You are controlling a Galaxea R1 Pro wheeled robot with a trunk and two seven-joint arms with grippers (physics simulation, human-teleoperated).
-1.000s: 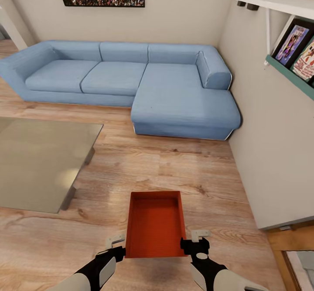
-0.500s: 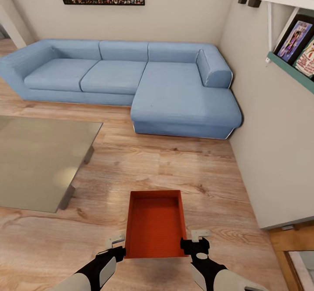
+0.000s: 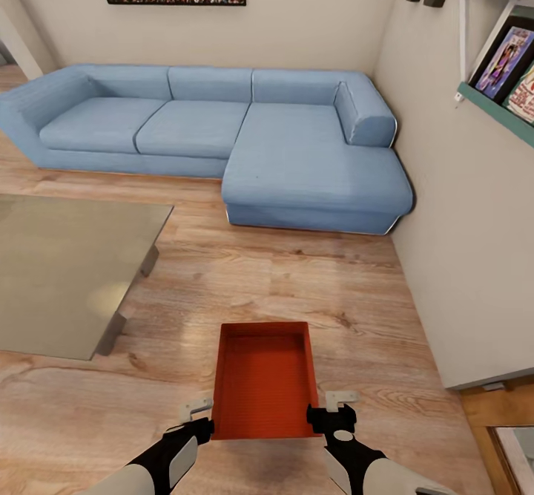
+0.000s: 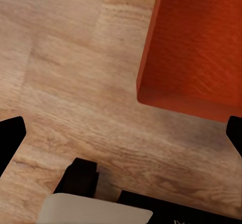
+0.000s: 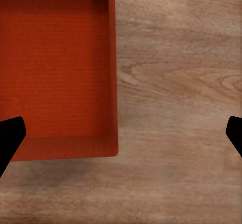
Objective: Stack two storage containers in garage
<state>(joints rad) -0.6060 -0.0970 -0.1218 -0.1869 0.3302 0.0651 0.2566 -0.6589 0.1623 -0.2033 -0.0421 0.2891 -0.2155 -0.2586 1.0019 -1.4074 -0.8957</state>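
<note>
1. At the far left you have the glass coffee table (image 3: 67,272), standing on the wood plank floor (image 3: 297,287) well apart from everything you are handling.
2. Your left gripper (image 3: 199,417) sits at the left side of the storage container's near end. In the left wrist view its fingers (image 4: 10,138) stand wide apart, with the container's corner between them and bare floor beneath (nothing is clamped).
3. The storage container (image 3: 264,380) is in the living room, in front of you between both arms, its open top up and its long axis pointing toward the sofa. It rests on the planks.
4. Your right gripper (image 3: 331,412) sits at the container's right near corner. Its fingers (image 5: 10,135) are also spread wide in the right wrist view, with the container's right side wall between them.
5. Beyond, the blue sectional sofa (image 3: 222,139) fills the back wall, and wall shelves (image 3: 493,105) hang at the right.
</note>
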